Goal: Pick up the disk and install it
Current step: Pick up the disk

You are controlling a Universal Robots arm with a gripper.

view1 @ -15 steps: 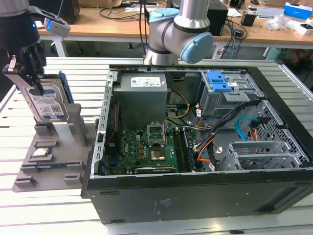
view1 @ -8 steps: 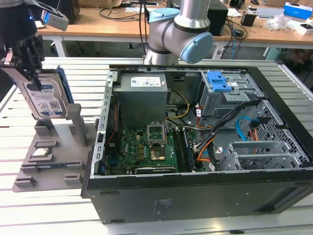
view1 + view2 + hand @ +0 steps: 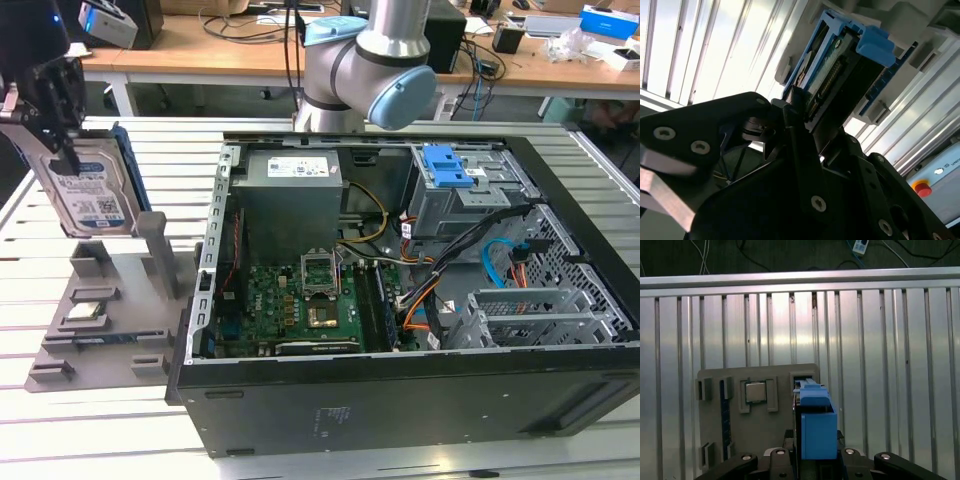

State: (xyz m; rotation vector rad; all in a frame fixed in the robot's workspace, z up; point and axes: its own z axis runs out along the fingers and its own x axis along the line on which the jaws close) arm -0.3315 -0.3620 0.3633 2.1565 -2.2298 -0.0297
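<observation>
The disk (image 3: 92, 195) is a silver hard drive with a white-and-blue label and a blue rail frame. It stands on edge in the air at the exterior view's left, just above the grey fixture plate (image 3: 110, 320). My black gripper (image 3: 62, 140) is shut on its upper part. In the second wrist view the fingers (image 3: 796, 125) clamp the disk (image 3: 837, 65) from both sides. In the first wrist view the disk (image 3: 816, 425) appears edge-on, blue, rising from the gripper (image 3: 815, 462) over the plate (image 3: 755, 440).
A small square processor chip (image 3: 755, 392) lies in a pocket of the plate. The open computer case (image 3: 400, 300) lies at the exterior view's right, with a drive cage and blue latch (image 3: 450, 168) at its far corner. The arm's base (image 3: 370, 70) stands behind the case. The table is slatted metal.
</observation>
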